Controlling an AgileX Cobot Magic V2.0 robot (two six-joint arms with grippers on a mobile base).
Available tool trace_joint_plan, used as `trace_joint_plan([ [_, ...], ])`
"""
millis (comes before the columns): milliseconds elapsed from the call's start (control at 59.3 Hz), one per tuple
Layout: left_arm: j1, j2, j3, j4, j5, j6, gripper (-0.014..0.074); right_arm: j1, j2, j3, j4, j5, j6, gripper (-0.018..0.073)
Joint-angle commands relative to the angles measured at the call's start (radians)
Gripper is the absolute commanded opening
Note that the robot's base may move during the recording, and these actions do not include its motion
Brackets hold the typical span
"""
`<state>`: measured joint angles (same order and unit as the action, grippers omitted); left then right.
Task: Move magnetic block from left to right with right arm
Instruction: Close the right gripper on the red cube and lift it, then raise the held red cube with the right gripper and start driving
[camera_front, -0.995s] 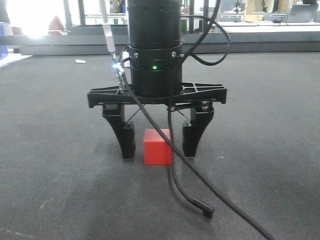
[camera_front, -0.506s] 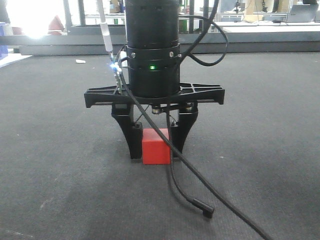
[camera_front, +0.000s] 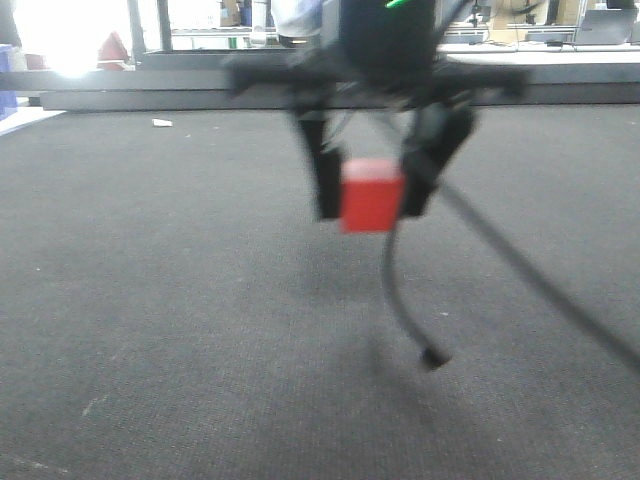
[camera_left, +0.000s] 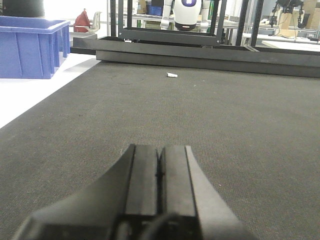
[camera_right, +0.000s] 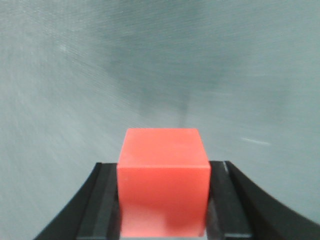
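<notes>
Aloft over the mat (camera_front: 150, 300), the right tool (camera_front: 372, 203) clamps the magnetic block (camera_right: 163, 185); the left tool (camera_left: 160, 165) is clenched.

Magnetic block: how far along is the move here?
Grasp and lift look done: the right gripper is shut on the magnetic block, clear of the dark mat. In hand: the carry, judging by the blur. Left: setting it down on the right and releasing.
</notes>
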<state>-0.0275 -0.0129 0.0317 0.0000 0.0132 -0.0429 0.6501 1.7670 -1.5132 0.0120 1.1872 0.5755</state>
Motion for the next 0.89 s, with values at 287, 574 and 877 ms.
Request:
trace_joint_plan([
  [287,-0.005,-0.009,0.009,0.0,-0.088,-0.004,-0.0116,-0.369,-0.408,0.416,0.113,-0.298,-0.278,0.033],
  [574,-0.005,-0.009,0.009,0.0,-0.088,-0.004,-0.0116,-0.625,-0.65,0.666,0.126,-0.553,-0.551,0.033],
  [877,-0.005,-0.009,0.009,0.0,-0.088,-0.004,-0.0116,-0.677,-0.889,0.882,0.068,-0.985,-0.565,0.033],
])
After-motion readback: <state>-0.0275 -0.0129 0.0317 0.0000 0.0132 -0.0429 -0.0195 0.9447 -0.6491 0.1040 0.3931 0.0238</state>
